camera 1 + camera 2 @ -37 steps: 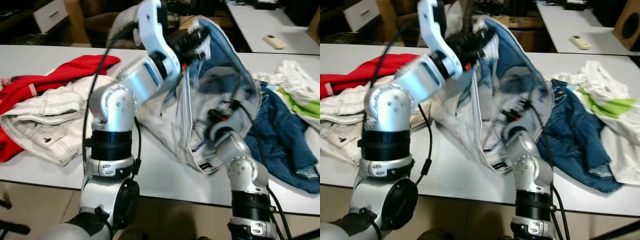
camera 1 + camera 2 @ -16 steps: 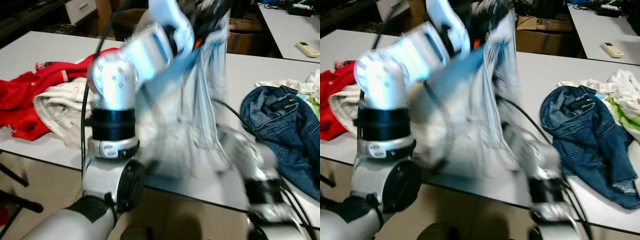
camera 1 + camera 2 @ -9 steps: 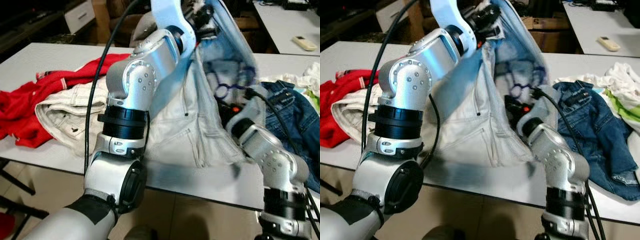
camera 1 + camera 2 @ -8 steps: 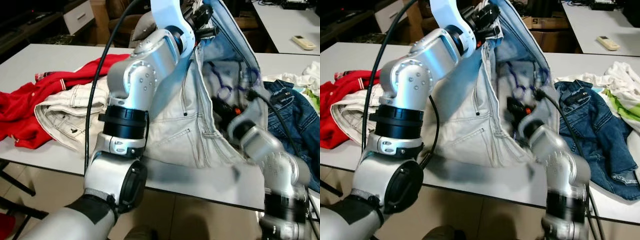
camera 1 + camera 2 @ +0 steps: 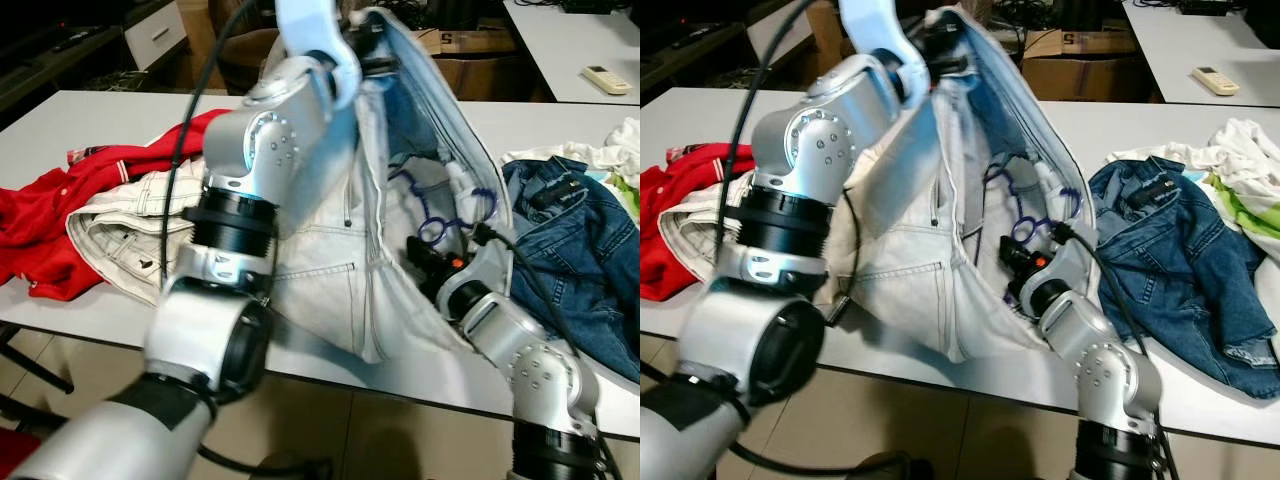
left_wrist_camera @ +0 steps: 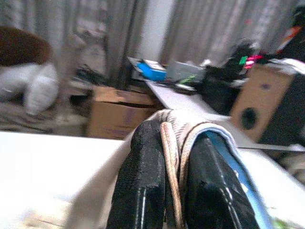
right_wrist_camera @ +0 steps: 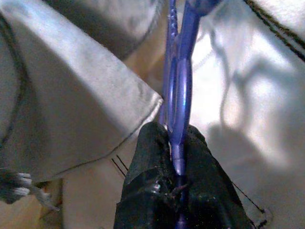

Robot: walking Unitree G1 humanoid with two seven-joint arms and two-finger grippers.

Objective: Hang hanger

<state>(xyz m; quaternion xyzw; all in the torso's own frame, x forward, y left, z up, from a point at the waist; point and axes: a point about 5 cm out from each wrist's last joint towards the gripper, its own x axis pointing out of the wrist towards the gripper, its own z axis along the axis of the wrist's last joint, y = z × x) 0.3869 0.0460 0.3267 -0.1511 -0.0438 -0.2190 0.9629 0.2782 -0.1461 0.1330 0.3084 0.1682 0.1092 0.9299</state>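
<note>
**Hanger's in the garment, not hung up yet**

So the purple hanger (image 5: 1025, 205) is sitting inside the opened pale denim garment (image 5: 330, 250), and my right hand (image 7: 177, 167) is pinched tight on its thin plastic stem down in there. My left hand (image 6: 174, 157) is clamped on the garment's top hem, holding it up off the white tabletop (image 5: 90, 125). I'd say we're mid-task: hanger's threaded, actual hanging is left. Room's tight-ish — blue jeans (image 5: 575, 260) just to my right, cream trousers (image 5: 125, 225) and red jacket (image 5: 50, 205) on my left, tabletop edge close to me.
</note>
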